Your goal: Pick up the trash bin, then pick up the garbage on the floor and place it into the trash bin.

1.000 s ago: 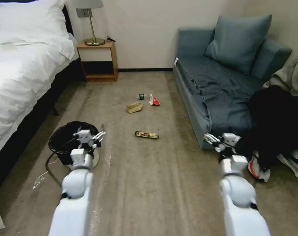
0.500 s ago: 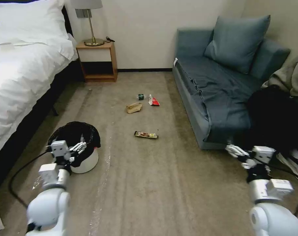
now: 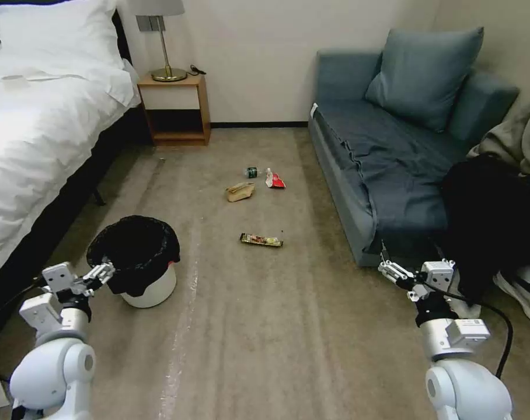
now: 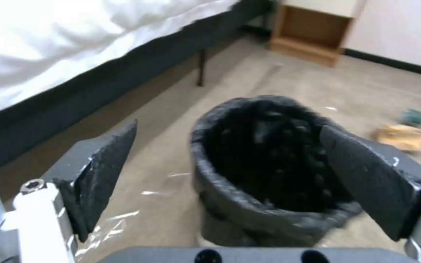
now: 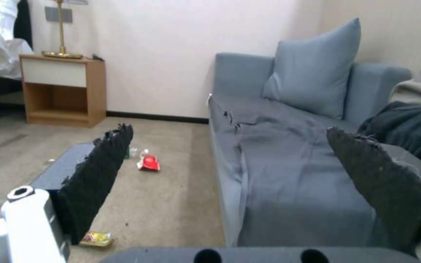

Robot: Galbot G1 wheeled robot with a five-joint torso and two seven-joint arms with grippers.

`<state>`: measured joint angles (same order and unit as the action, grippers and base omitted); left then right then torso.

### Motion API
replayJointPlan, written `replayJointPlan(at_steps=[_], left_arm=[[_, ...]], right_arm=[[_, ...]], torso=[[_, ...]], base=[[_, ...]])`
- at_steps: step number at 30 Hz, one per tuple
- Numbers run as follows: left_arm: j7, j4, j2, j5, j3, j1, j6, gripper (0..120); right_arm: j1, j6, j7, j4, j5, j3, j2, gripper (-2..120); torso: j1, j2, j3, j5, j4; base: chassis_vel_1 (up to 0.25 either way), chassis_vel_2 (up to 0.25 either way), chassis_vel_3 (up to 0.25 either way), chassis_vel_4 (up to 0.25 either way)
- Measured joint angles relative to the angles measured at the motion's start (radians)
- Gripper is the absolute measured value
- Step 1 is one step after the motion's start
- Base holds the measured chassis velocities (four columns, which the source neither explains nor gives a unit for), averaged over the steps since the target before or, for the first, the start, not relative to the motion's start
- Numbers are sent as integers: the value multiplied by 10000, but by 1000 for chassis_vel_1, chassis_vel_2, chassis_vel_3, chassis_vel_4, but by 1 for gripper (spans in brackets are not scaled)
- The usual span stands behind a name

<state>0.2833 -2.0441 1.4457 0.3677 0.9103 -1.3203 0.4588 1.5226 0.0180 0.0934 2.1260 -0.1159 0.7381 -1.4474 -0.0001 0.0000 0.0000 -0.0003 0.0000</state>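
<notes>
A: Head cam's high up, looks fwd/down over the carpet [image 3: 265,326], bed to sofa [image 3: 387,175].
B: L wrist cam's low, close on the trash bin [image 4: 269,175]. R wrist cam's low, faces sofa; both wrist views share the nightstand [image 5: 64,91].

Left claw [image 4: 230,171] gapes wide before the trash bin [image 4: 249,219].

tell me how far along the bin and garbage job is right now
Nothing is done yet. The trash bin stands on the carpet, ungripped. In hand: the left gripper is open beside its rim, lined up on it in the left wrist view. Left: lifting the bin, then collecting the wrapper, paper bag, bottle and red packet. The right gripper waits open by the sofa.
</notes>
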Motion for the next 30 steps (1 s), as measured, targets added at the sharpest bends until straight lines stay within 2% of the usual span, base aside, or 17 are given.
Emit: replayJointPlan(at_steps=[2,3,5,12,13,14,17,21,23,30], left_arm=[[779,420,3,571,-43,444,4,100],[779,420,3,571,-43,444,4,100],[1408,839,-15,1438,-96,877,151,100],[1877,1691,-198,2086,-131,1620,145,100],[2033,2068,-290,2240,-161,1922,146,100],[2033,2068,-290,2240,-161,1922,146,100],[2195,2790,-361,2307,-201,2370,261,100],[2243,3089,-351,2347,-217,2507,262,100],[2320,3557,-335,2445,-229,2748,212,100],[2407,4259,-405,2474,-246,3307,142,98]], right_arm=[[52,168,0,-49,34,0,11,100],[52,168,0,-49,34,0,11,100],[117,270,-8,-66,42,4,37,100],[183,270,-47,-12,-22,-48,194,100],[157,251,-52,19,-44,-46,251,100],[157,251,-52,19,-44,-46,251,100],[139,236,-50,66,-61,-90,285,100],[146,286,-29,-7,-31,-199,292,100],[150,465,-2,-264,29,-417,378,100],[137,915,66,-542,-27,-533,420,100]], torso=[[0,0,0,3,-1],[0,0,0,3,-1],[0,0,0,2,0],[0,0,0,2,0],[0,0,1,3,-2],[0,0,1,3,-2],[0,0,0,2,-1],[0,0,0,1,-1],[0,0,1,1,0],[1,0,1,3,0]], base=[[0,0,0,0],[0,0,0,0],[0,0,0,0],[0,0,0,0],[0,0,0,0],[0,0,0,0],[0,0,0,0],[0,0,0,0],[0,0,0,0],[0,0,0,0]])
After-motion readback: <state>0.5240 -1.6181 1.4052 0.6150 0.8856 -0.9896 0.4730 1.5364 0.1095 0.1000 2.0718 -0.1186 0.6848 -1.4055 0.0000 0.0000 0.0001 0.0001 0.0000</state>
